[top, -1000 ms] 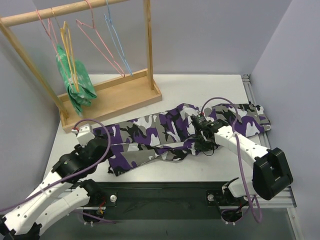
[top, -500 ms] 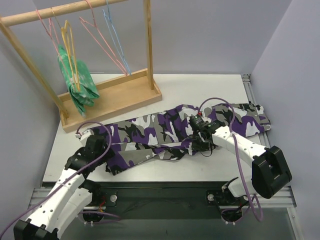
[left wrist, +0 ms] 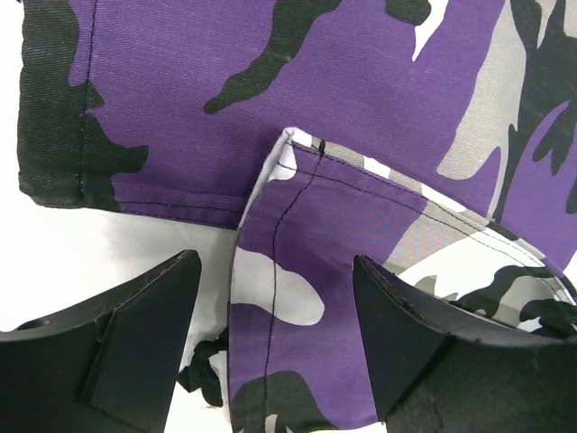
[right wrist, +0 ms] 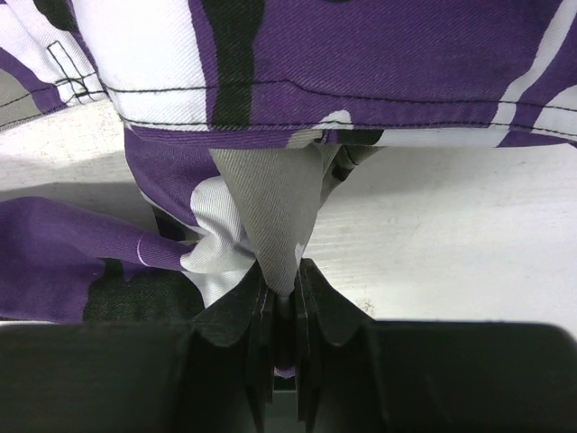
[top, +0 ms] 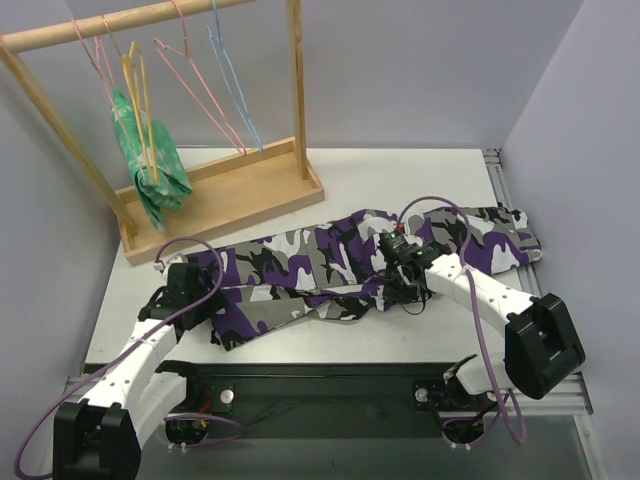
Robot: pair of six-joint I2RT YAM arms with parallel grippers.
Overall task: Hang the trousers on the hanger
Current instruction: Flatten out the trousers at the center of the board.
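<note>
**Left arm swings in over the leg ends**

In the top view the left hand [top: 197,290] has edged toward 3 o'clock, onto the leg ends of the trousers [top: 300,262]. Its forearm, which lay low toward 8 o'clock, has drawn in and now stands steeper. The fingers now flank a folded hem. The right hand [top: 398,270], pinching a grey fold, has crept slightly toward 10 o'clock, taking the cloth with it.

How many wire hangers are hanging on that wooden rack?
4, all on the wooden rail: pink hanger far left, yellow hanger beside it against the green garment, second pink hanger mid-rail, blue hanger rightmost. Overlap could hide another.
</note>
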